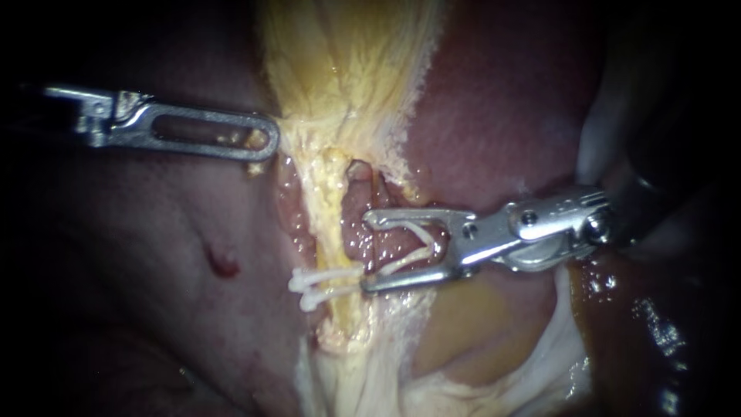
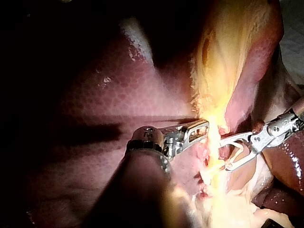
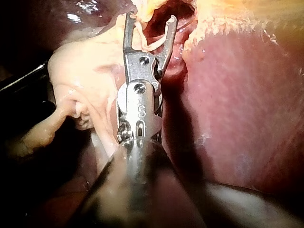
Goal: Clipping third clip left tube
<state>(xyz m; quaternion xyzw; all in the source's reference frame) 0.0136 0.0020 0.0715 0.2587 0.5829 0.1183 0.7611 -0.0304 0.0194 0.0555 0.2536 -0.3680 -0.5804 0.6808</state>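
Right instrument point(image 1: 369, 252) level, white clip point(image 1: 407, 229) gripped wide, pink tissue point(image 1: 356, 232) between

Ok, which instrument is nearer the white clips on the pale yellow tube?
Right. Right instrument, holding an open white clip, is just beside the white clips; left instrument is well apart, at yellow tissue above.

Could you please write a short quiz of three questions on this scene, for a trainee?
1. True or false: the right instrument holds an unclosed white clip at its tip.
2. Fill in: the left instrument grips ___ tissue.
3. The clips already set lie: A) on a gauze pad; B) across the yellow strand, beside the right instrument's tip; C) inside the left instrument.
Key: 1 true; 2 yellow; 3 B.
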